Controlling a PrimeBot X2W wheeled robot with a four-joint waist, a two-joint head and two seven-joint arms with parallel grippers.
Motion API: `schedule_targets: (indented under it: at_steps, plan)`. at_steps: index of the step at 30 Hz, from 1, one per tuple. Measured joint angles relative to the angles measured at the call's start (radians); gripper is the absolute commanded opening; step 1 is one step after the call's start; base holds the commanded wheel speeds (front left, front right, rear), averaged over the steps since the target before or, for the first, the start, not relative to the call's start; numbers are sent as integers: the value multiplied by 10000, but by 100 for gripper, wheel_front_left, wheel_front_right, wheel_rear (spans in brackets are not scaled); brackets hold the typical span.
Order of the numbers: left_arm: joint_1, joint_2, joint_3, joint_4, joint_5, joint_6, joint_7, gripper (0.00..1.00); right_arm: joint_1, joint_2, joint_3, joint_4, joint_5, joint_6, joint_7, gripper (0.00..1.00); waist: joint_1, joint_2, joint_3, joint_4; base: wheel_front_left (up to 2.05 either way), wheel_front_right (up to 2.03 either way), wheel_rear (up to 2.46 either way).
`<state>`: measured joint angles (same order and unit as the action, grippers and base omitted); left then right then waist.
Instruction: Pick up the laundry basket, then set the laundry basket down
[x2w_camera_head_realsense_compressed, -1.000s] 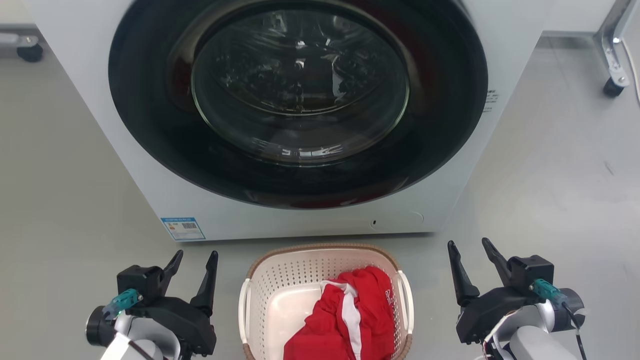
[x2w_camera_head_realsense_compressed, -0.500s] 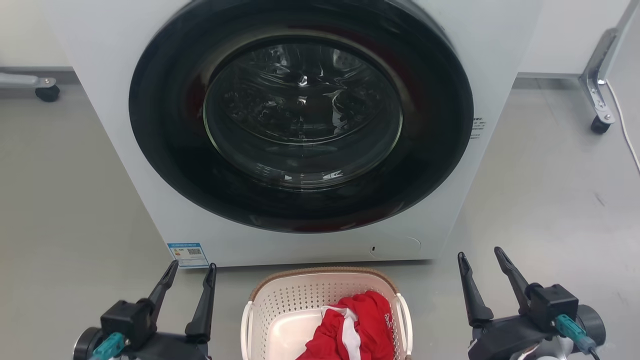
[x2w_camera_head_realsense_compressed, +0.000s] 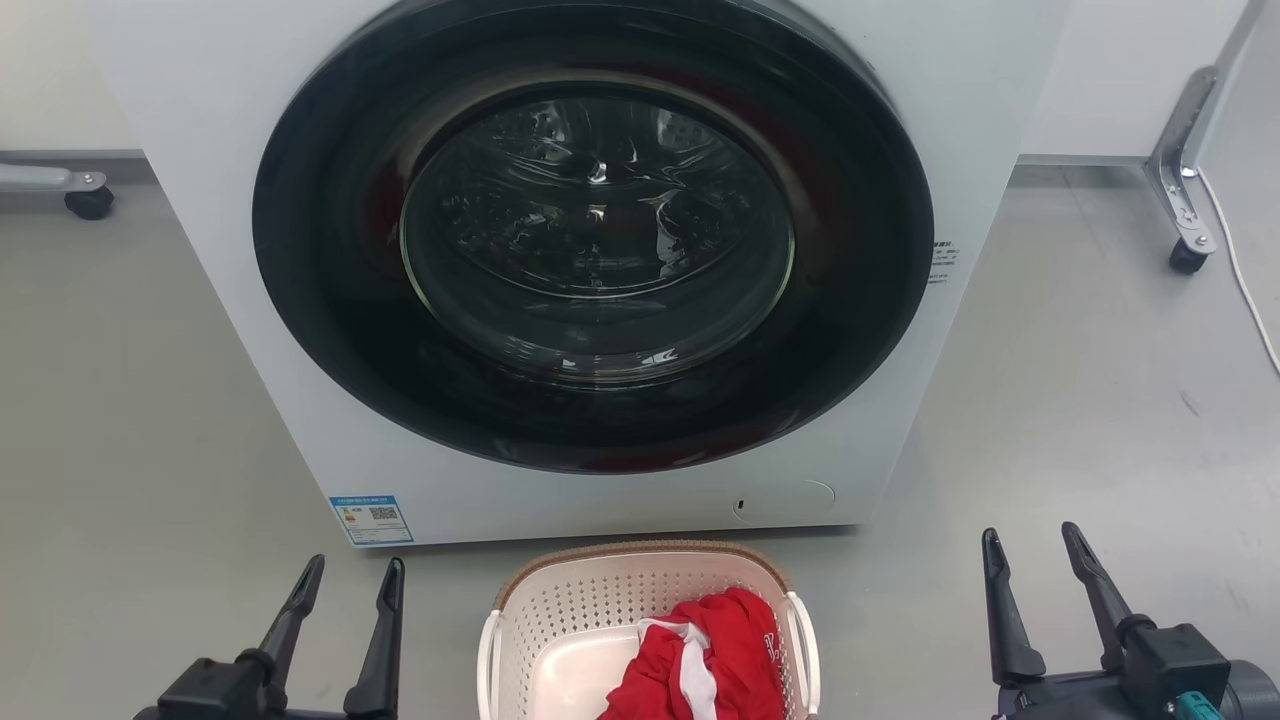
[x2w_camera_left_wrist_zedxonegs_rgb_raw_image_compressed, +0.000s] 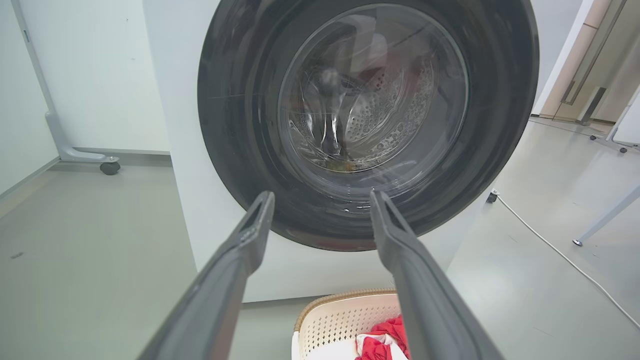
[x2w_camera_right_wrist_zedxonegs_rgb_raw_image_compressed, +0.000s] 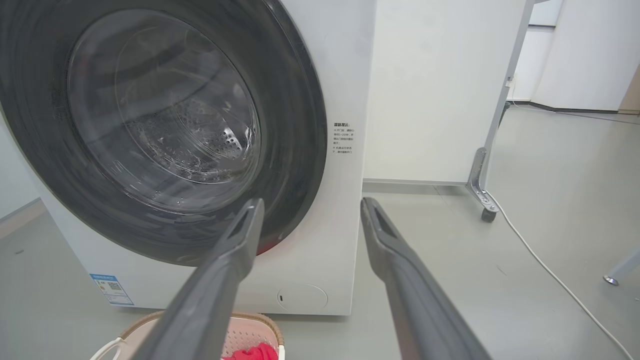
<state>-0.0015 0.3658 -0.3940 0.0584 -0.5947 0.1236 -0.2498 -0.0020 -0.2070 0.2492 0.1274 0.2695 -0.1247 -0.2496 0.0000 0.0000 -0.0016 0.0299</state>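
With left gripper (x2w_camera_head_realsense_compressed: 357, 565) and right gripper (x2w_camera_head_realsense_compressed: 1030, 535) parted, empty, flanking the laundry basket (x2w_camera_head_realsense_compressed: 590, 610) on the floor (x2w_camera_head_realsense_compressed: 150, 400), could miss its thin loop handles (x2w_camera_head_realsense_compressed: 805, 640), spill the red garment (x2w_camera_head_realsense_compressed: 720, 650), or shove the basket into the washing machine (x2w_camera_head_realsense_compressed: 950, 100) just behind

The basket (x2w_camera_head_realsense_compressed: 600, 600) runs off the head view's bottom edge; a red cloth (x2w_camera_head_realsense_compressed: 735, 650) hides part of its floor. The washer (x2w_camera_head_realsense_compressed: 960, 80) loses its top there, its sticker (x2w_camera_head_realsense_compressed: 370, 520) too small to read. The left gripper (x2w_camera_head_realsense_compressed: 357, 565) and right gripper (x2w_camera_head_realsense_compressed: 1030, 532) are cut off behind their fingers.
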Motion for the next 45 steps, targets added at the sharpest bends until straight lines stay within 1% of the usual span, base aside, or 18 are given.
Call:
schedule_targets:
  at_steps: [10, 15, 32, 33, 37, 40, 44, 45]
  plan:
    - [370, -403, 579, -132, 598, 0, 0, 100, 369, 357, -268, -696, -683, 0, 35, 100, 0, 0, -35, 6, 0, 0, 0]
    - [524, -554, 731, -148, 951, 0, 23, 100, 523, 462, -385, -938, -813, 0, 293, 100, -1, 0, -66, 25, 0, 0, 0]
    - [789, -984, 1145, -385, 1333, 8, 723, 100, 800, 681, -717, -1496, -1212, 0, 1089, 100, 0, 0, -47, 65, 0, 0, 0]
    - [809, -991, 1152, -412, 1360, 8, 725, 0, 801, 698, -729, -1522, -1220, 0, 1126, 0, 0, 0, -45, 66, 0, 0, 0]
    - [980, -1149, 1045, -6, 1354, -4, 723, 0, 949, 796, -650, -1095, -1214, 6, 1164, 0, 0, 0, -45, 66, 0, 0, 0]
    - [1010, -1210, 1139, 31, 1172, -67, 811, 0, 985, 825, -698, -1011, -1135, 35, 1166, 0, 0, 0, -39, 60, 0, 0, 0]
    - [1006, -1266, 1289, 104, 849, -109, 907, 0, 968, 859, -842, -905, -671, 125, 1229, 0, 0, 0, -33, 42, 0, 0, 0]
    - [1004, -1296, 1333, 125, 767, -182, 920, 0, 960, 867, -882, -876, -566, 157, 1256, 0, 0, 0, -32, 38, 0, 0, 0]
